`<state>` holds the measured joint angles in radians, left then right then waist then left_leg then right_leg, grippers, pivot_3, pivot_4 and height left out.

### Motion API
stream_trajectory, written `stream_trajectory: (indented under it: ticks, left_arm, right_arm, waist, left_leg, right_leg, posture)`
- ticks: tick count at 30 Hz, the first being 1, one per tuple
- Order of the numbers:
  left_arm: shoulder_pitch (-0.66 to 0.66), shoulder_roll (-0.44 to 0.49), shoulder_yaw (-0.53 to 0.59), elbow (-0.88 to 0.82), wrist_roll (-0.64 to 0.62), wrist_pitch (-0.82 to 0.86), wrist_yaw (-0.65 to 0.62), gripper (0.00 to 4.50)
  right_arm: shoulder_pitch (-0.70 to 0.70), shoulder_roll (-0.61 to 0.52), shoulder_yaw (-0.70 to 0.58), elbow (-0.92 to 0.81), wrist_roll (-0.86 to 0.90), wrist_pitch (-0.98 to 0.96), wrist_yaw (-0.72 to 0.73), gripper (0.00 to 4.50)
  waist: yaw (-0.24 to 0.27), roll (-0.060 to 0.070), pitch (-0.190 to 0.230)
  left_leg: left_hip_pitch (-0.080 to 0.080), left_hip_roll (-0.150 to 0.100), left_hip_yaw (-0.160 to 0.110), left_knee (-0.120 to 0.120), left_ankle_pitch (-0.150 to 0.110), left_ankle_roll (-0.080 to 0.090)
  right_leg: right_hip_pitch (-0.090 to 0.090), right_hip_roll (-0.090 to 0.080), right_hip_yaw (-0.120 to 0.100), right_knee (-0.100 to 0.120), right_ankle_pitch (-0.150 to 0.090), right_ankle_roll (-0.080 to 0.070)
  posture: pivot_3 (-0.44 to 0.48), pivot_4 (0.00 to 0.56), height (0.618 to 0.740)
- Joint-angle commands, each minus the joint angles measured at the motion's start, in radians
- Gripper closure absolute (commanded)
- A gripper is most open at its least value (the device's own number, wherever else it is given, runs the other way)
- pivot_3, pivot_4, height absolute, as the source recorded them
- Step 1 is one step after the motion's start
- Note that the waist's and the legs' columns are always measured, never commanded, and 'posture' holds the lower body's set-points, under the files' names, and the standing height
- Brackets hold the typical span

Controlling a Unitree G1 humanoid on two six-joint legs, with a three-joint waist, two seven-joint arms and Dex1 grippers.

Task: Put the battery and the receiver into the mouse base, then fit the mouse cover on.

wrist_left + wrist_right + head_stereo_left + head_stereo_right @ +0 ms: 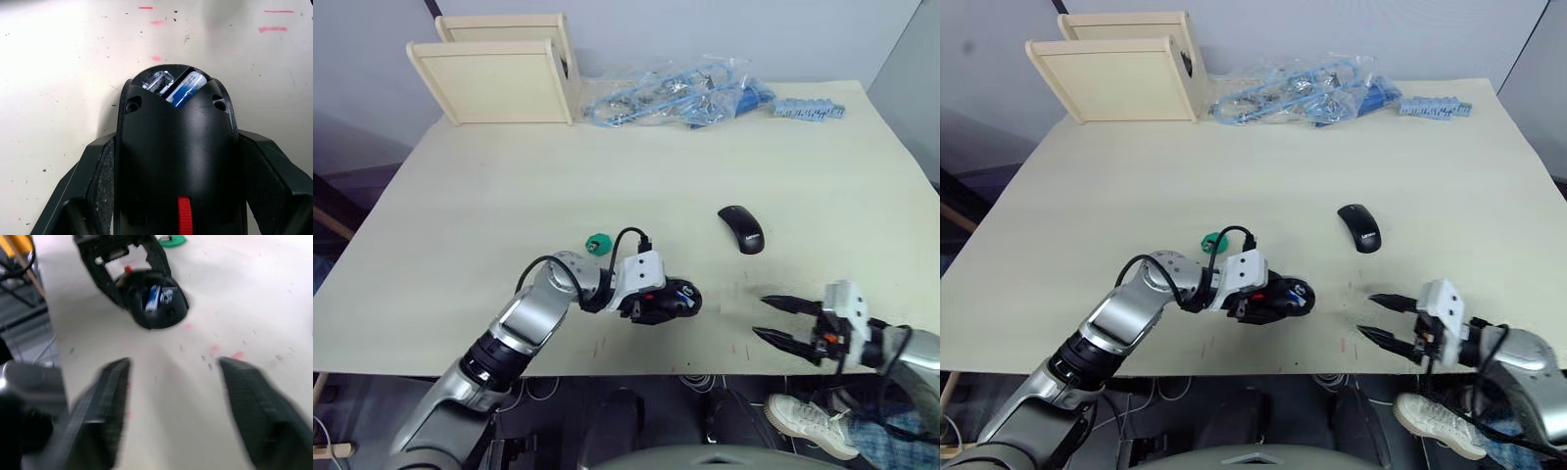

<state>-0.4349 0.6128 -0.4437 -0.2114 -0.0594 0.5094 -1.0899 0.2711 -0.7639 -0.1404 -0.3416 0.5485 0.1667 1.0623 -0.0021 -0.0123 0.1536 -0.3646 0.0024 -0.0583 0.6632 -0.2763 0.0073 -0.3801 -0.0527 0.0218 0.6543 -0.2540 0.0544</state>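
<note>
Right now the mouse base sits low in the frame, a bit right of centre in the left eye view, on the counter near its front edge, clamped between the fingers of my left gripper. Left wrist view: black fingers on both flanks of the base, red scroll wheel showing at the near end, open bay at the far end. The battery lies in that bay, blue with a silvery end, next to a metal contact. In the right wrist view the battery shows as a blue-white strip inside the base.

Receiver: can't make it out in any view.

The mouse cover is up and to the right of the base, just right of frame centre, lying on the counter, well apart from both grippers.

My right gripper is at the lower right of the frame, fingers spread wide, nothing between them, pointing toward the base with bare counter between.

A green disc lies just above the left forearm, left of the base.

Along the top of the frame: two pale wooden boxes at upper left, a clear bag of blue cables top centre, a blue connector strip to its right.
</note>
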Motion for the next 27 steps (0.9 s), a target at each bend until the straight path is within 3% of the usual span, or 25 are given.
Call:
stream_trajectory:
  ticks: [1, 9, 10, 12, 15, 23, 27]
  left_arm:
    - [-0.005, -0.017, -0.039, 0.016, 0.017, -0.009, -0.002, 1.56]
    - [0.002, -0.017, 0.0, -0.011, -0.029, 0.022, -0.02, 1.56]
    - [0.008, -0.02, 0.021, -0.019, -0.039, 0.016, -0.011, 0.53]
    - [0.018, -0.013, 0.059, -0.038, -0.06, 0.012, -0.004, 0.04]
    - [0.053, 0.008, 0.11, -0.076, -0.116, 0.023, -0.015, 0.04]
    - [0.305, 0.142, 0.4, -0.246, -0.333, 0.045, -0.046, 0.04]
    - [0.409, 0.137, 0.541, -0.297, -0.418, 0.059, 0.009, 0.04]
  right_arm:
    - [0.007, -0.008, -0.06, -0.004, 0.031, -0.028, 0.041, 0.04]
    - [0.007, -0.004, -0.109, 0.004, 0.033, -0.019, 0.059, 0.04]
    - [0.006, -0.005, -0.113, 0.003, 0.037, -0.017, 0.062, 0.0]
    - [0.003, -0.005, -0.125, 0.004, 0.05, -0.021, 0.072, 0.0]
    - [0.004, -0.01, -0.14, 0.011, 0.059, -0.026, 0.09, 0.0]
    - [-0.017, 0.014, -0.176, 0.039, 0.091, -0.063, 0.139, 0.0]
    - [-0.021, 0.04, -0.183, 0.07, 0.071, -0.123, 0.159, 0.0]
  waist:
    - [0.0, 0.0, 0.0]
    - [0.005, 0.0, 0.0]
    - [0.005, 0.0, 0.001]
    - [0.003, 0.0, 0.005]
    - [0.0, 0.0, 0.011]
    - [-0.01, 0.001, 0.018]
    - [-0.006, 0.001, 0.02]
  left_leg:
    - [0.0, 0.0, 0.0, 0.0, 0.0, 0.0]
    - [-0.001, 0.0, 0.0, 0.0, 0.0, 0.0]
    - [-0.001, 0.0, 0.0, 0.0, 0.0, 0.0]
    - [-0.001, 0.0, 0.0, 0.0, 0.0, 0.0]
    - [-0.002, 0.001, -0.001, 0.0, 0.0, 0.0]
    - [-0.001, 0.004, -0.004, 0.0, 0.0, 0.0]
    - [-0.001, 0.004, -0.004, 0.0, 0.0, 0.0]
  right_leg:
    - [0.0, 0.0, 0.0, 0.0, 0.0, 0.0]
    - [0.0, 0.0, 0.0, -0.001, 0.0, 0.0]
    - [0.0, 0.0, 0.0, -0.001, 0.0, 0.0]
    - [0.0, 0.0, 0.0, -0.001, 0.0, 0.0]
    - [0.0, 0.0, -0.001, -0.001, 0.0, 0.0]
    - [-0.002, -0.001, 0.001, -0.001, 0.0, 0.0]
    - [-0.002, -0.002, 0.001, -0.001, 0.0, 0.0]
  posture:
    - [0.0, 0.15, 0.74]
    - [0.0, 0.15, 0.74]
    - [0.0, 0.15, 0.74]
    - [0.0, 0.15, 0.74]
    - [0.0, 0.15, 0.74]
    - [0.0, 0.15, 0.74]
    - [0.0, 0.15, 0.74]
